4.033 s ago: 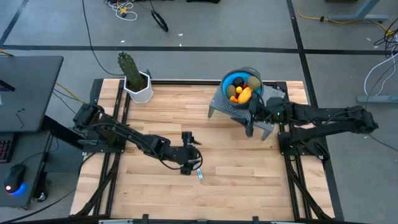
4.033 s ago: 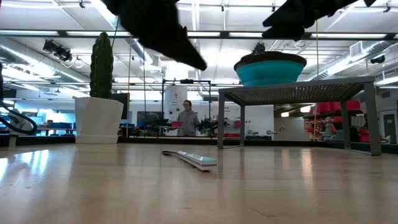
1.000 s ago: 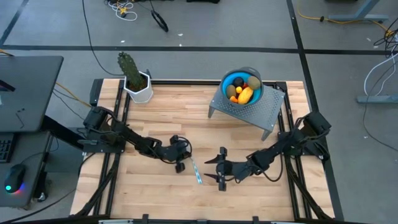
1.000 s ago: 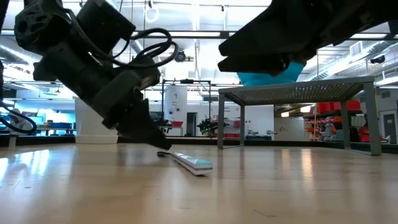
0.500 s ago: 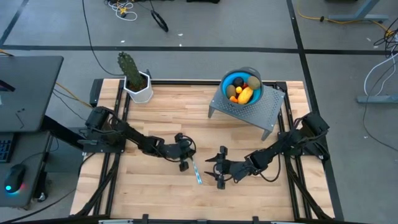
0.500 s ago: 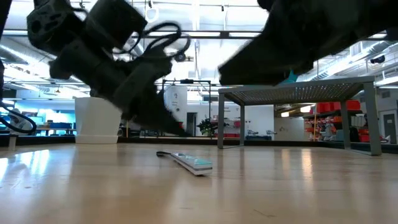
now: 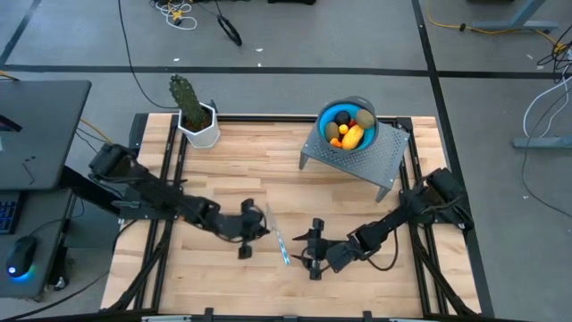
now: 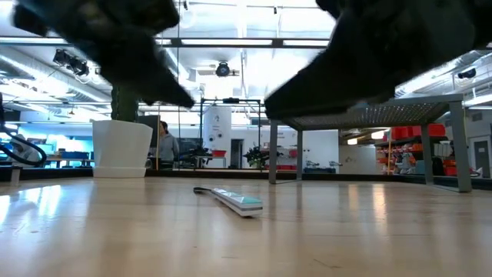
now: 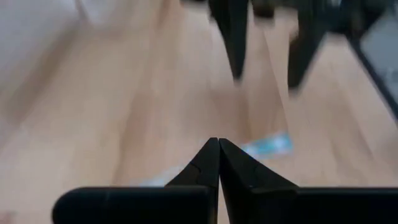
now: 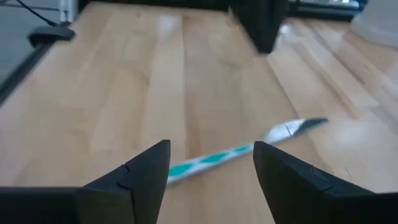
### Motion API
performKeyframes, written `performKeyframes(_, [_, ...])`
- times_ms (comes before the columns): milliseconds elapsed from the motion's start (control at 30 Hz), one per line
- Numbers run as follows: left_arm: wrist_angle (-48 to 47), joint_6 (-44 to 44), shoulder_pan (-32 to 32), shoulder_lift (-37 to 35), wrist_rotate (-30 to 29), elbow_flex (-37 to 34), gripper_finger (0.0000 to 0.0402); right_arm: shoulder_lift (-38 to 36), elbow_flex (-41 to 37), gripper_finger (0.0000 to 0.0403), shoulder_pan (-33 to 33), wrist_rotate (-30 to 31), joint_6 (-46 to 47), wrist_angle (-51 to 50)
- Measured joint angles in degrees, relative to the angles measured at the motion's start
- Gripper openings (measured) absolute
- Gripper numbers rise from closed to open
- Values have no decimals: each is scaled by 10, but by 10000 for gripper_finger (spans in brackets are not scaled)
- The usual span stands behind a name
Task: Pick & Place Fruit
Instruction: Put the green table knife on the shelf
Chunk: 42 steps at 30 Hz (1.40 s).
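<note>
Fruit (image 7: 347, 128) sits heaped in the blue bowl (image 7: 361, 114) on the grey perforated stand (image 7: 357, 159), far side of the table, right of centre. Yellow oblong on top, dark ball and olive pieces beside it.

Both arms are low at the near middle, well apart from the bowl. Right gripper (image 7: 312, 249) has its fingers spread wide and points at the knife (image 7: 280, 242), which lies just beside it on the wood, long axis running roughly near-to-far in the high view. In the right wrist view the knife (image 10: 244, 149) lies crosswise between the open fingers. Left gripper (image 7: 245, 238) is on the knife's other side, its fingers pressed together, holding nothing.

Right arm's base is nearer the stand, so it probably has the shorter reach to the fruit.

No readable text or brand anywhere; low view is partly blocked by blurred arms.
</note>
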Motion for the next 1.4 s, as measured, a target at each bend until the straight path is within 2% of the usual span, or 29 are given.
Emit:
performKeyframes(67, [-33, 5, -19, -1, -22, 0, 7, 0, 9, 240, 5, 11, -8, 0])
performKeyframes(167, [-76, -22, -38, 9, -105, 0, 5, 0, 17, 240, 6, 21, -8, 0])
performKeyframes(233, [-98, -41, -40, 16, -132, -1, 9, 1, 20, 240, 4, 23, 6, -2])
performKeyframes(467, [-99, -59, -48, 6, -139, -1, 10, 55, 70, 240, 3, 40, 26, -18])
performKeyframes(767, [-107, -68, -54, 7, -125, -1, 19, 121, 178, 240, 1, 96, 108, -148])
performKeyframes(1000, [-138, -76, -76, -19, -121, -1, 6, 136, 188, 240, -10, 82, 202, -146])
performKeyframes(1200, [-149, -85, -110, -64, -136, -1, 19, 157, 199, 240, -10, 74, 211, -155])
performKeyframes(1333, [-158, -81, -146, -80, -159, -1, 16, 184, 245, 240, -10, 66, 218, -182])
performKeyframes(1400, [-155, -78, -160, -80, -167, 0, 10, 198, 273, 240, -10, 71, 223, -227])
